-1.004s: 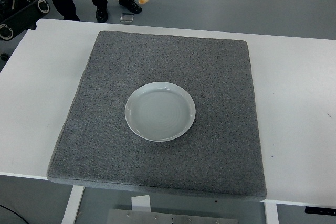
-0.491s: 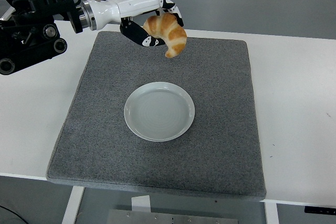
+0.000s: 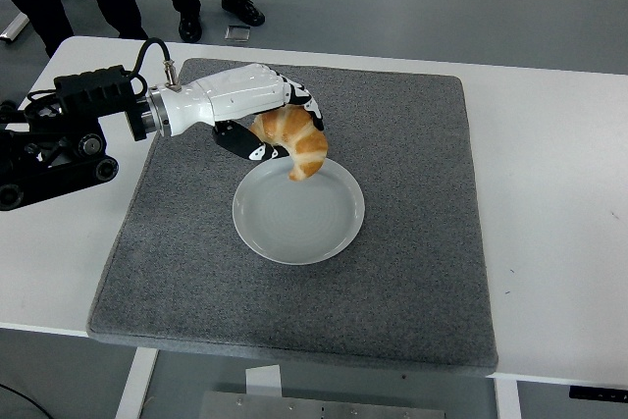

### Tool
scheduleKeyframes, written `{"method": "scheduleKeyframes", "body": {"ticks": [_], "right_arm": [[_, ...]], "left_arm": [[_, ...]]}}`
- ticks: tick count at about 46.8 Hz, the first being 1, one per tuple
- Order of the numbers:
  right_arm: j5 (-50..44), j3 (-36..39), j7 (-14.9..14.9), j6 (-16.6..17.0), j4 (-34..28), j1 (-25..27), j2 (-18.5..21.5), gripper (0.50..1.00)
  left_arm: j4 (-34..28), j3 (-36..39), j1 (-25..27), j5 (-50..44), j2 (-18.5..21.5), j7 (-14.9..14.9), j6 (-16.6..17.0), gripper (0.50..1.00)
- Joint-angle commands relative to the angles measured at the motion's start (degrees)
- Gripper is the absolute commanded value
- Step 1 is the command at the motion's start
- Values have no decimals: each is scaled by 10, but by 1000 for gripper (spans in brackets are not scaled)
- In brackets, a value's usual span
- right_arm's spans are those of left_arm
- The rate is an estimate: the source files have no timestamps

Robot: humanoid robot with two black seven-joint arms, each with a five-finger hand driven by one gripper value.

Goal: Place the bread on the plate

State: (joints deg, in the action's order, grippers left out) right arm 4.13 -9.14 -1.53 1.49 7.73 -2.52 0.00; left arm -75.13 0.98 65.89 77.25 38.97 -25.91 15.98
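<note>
Head view: left white-shelled hand is pinching a golden curved croissant — fingers curled around it — just above the round pale-grey plate's upper rim, frame centre, over a grey felt mat.

The plate looks like smooth, glossy glazed ceramic, lying on a rough, matt grey felt-like mat. The tabletop is smooth white laminate. The robot hand has a glossy white plastic shell.

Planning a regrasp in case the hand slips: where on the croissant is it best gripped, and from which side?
Judging by its pose, grip the croissant across its thick upper middle, coming from the left as the left hand does now. Its tapered tip hangs down toward the plate, too narrow for a sure hold.
</note>
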Motion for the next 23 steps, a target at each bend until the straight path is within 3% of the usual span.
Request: {"method": "scheduleKeyframes", "body": {"ticks": [1,23], "right_arm": [[0,0,0,0,0,0,0,952],[0,0,0,0,0,0,0,952]], "left_arm": [[3,0,-19,1,-7,1,7,500],[52,1,-79,4,-64,1,31,500]]}}
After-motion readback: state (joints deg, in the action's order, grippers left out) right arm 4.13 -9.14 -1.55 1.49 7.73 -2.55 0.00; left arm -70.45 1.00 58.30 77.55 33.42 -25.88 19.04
